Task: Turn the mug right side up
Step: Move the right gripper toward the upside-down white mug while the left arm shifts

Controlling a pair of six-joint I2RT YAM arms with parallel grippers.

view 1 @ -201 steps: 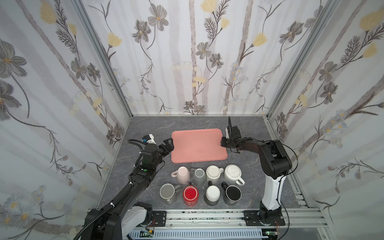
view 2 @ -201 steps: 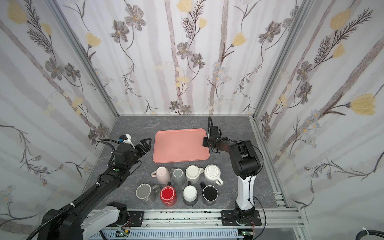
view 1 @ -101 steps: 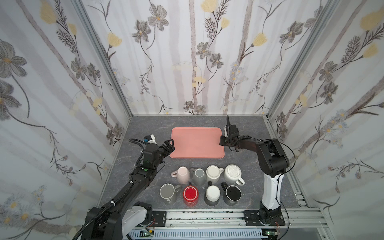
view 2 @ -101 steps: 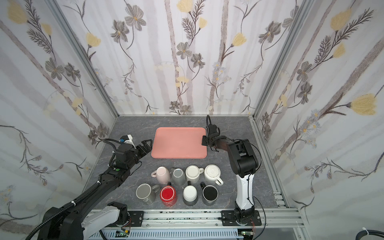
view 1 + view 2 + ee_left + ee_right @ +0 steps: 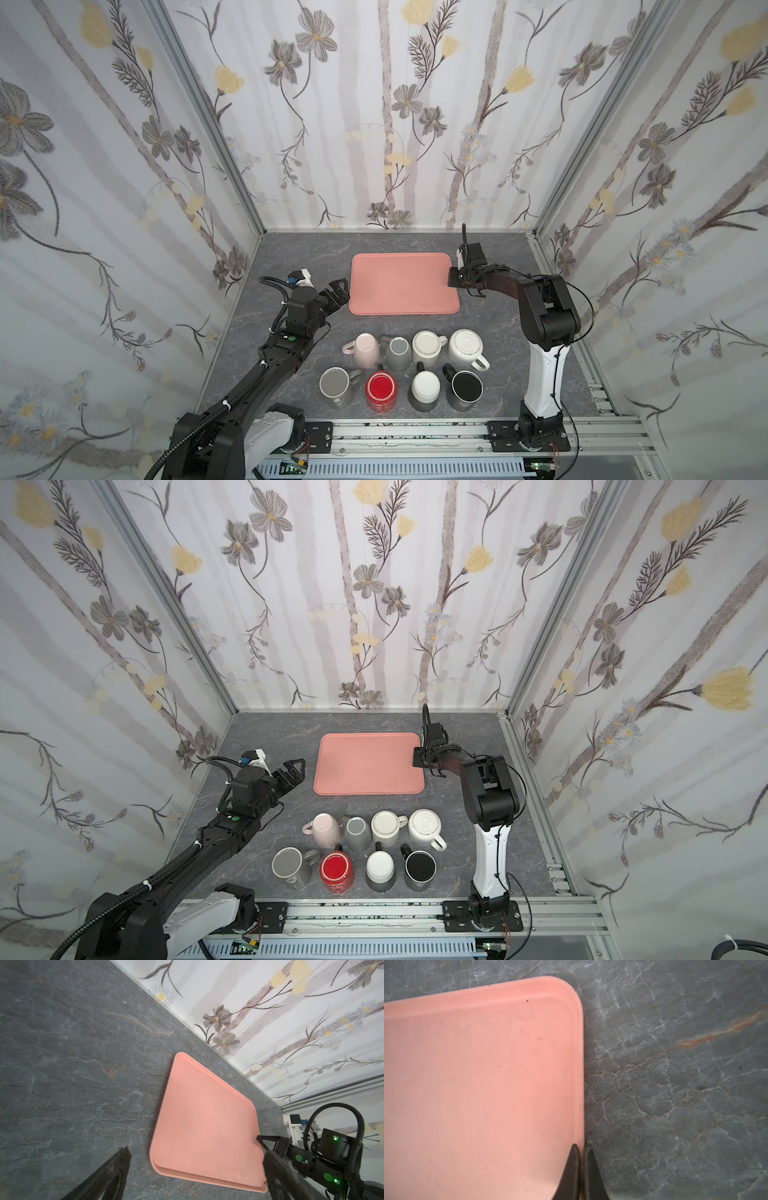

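Eight mugs (image 5: 381, 388) sit in two rows of four on the gray table (image 5: 291, 253), at the 6 o'clock side, packed close together. The white mug (image 5: 465, 348) at the 3 o'clock end of the back row has its ringed bottom facing up, so it is upside down. Several of the other mugs are upside down too. A pink tray (image 5: 403, 282) lies flat at 12 o'clock from the mugs. The left end effector (image 5: 338, 291) is just beside the tray's 9 o'clock edge, with its fingers spread wide and nothing between them. The right end effector (image 5: 453, 279) is at the tray's 3 o'clock edge with its fingers pressed together, pinching the thin rim. In the right wrist view, one finger (image 5: 572, 1167) is over the tray and the other is on the table side. Both end effectors are well apart from the mugs.
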